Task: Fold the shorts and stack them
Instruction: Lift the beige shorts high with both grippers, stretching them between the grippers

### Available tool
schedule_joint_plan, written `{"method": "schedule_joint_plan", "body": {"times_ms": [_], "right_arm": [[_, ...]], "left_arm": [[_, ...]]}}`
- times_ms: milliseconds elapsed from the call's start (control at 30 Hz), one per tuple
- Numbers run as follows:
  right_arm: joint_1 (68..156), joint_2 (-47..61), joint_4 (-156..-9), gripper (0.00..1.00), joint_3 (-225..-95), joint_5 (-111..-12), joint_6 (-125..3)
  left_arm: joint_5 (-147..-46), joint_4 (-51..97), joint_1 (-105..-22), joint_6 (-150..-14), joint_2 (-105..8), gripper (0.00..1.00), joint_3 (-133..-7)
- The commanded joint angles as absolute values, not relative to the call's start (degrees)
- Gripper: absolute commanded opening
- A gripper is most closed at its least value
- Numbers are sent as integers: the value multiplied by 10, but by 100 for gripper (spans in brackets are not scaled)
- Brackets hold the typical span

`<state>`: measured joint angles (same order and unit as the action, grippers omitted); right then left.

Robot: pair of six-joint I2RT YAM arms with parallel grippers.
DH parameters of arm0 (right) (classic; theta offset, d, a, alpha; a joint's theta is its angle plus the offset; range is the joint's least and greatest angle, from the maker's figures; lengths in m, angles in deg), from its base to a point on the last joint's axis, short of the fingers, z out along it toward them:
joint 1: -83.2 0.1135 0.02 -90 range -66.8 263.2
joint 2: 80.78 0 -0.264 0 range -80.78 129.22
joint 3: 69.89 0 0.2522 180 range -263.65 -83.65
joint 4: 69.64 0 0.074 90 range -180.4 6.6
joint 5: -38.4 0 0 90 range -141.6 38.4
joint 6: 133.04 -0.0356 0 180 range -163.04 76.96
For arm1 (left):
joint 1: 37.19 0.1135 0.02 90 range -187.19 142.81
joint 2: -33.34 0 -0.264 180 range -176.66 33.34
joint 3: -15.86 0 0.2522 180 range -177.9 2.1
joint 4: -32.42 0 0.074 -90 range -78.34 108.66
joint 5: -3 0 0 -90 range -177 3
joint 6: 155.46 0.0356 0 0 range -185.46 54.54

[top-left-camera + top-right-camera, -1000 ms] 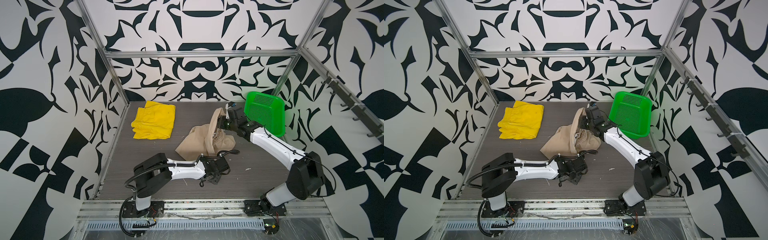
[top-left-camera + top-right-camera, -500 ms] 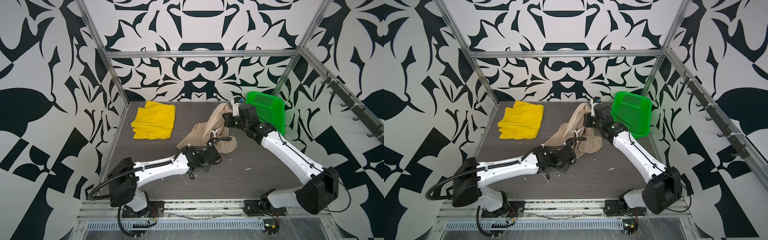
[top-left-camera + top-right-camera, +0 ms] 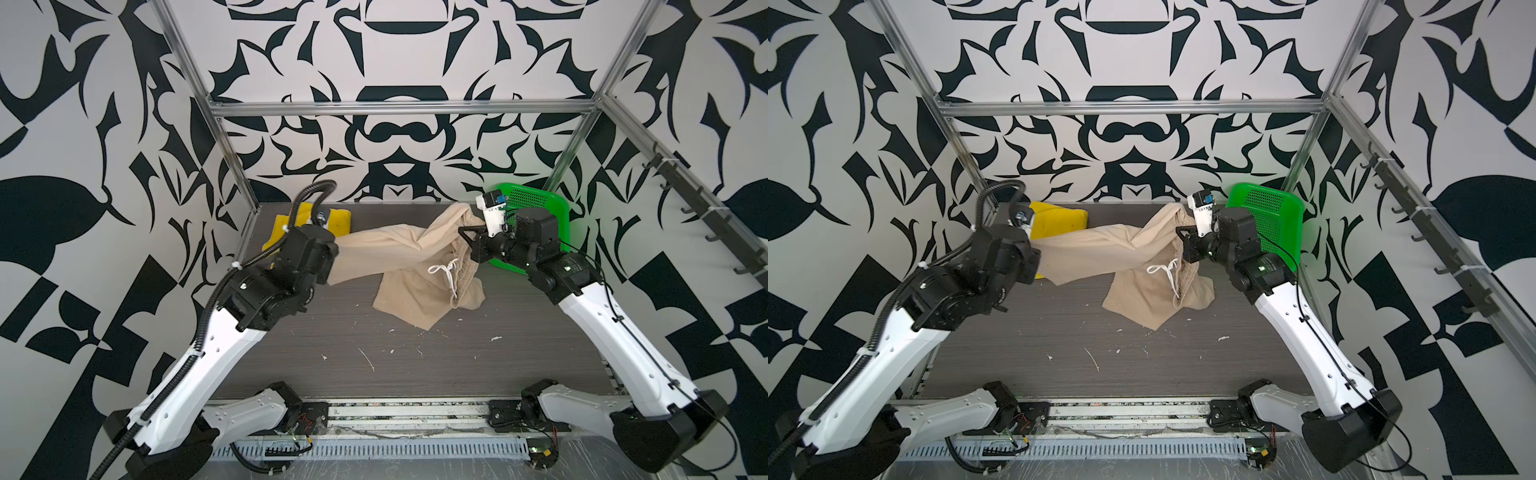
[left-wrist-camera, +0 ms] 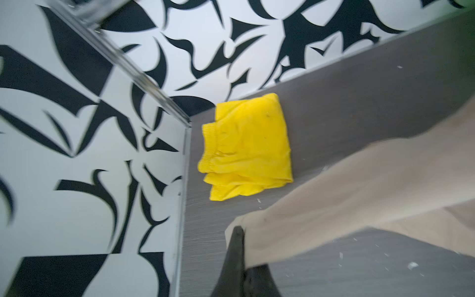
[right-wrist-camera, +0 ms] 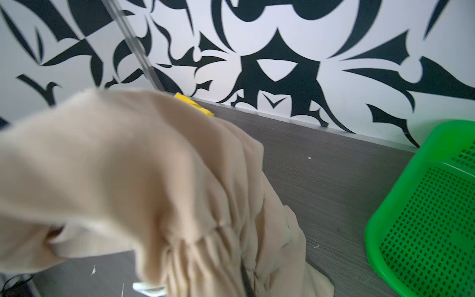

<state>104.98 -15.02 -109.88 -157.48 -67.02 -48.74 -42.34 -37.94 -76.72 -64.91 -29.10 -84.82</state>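
Pinched by the left hand (image 4: 240, 236) at a hem corner of the beige shorts (image 3: 395, 253), closed right down with only cloth in between. Gripped the same way by the right hand (image 3: 468, 245) at the gathered waistband, clamped on the fabric just beside the green basket (image 3: 540, 203). Strung out in the air from that waistband end, away from the basket, with one leg pulled into a taut band and the other hanging loose below it. Sagging down toward the worktop (image 3: 374, 365), near the basket but apart from it; cannot tell whether resting there or just clear. Dangling under the waistband, on the side away from the basket: the white drawstring (image 3: 446, 270), ends loose. Lying folded and flat on the worktop, well apart from the basket along the same back edge: the yellow shorts (image 4: 246, 146), partly hidden behind the left arm (image 3: 299, 266) in both top views. Sitting flat on its base in its back corner, just behind the right hand: the basket itself.
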Motion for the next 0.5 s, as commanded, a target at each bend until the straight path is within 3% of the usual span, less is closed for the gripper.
{"method": "schedule_joint_plan", "body": {"times_ms": [0, 300, 467], "right_arm": [[1049, -183, -1132, 0, -1630, -763, -431], [1049, -199, -1203, 0, -1748, -977, -461], [1049, -180, -1209, 0, -1823, -1051, -568]], "left_arm": [[-362, -404, -740, -539, -292, 2, -907], [-287, -325, -738, -368, -288, 3, -1065], [-293, -291, -738, -275, -316, 4, -1148]]}}
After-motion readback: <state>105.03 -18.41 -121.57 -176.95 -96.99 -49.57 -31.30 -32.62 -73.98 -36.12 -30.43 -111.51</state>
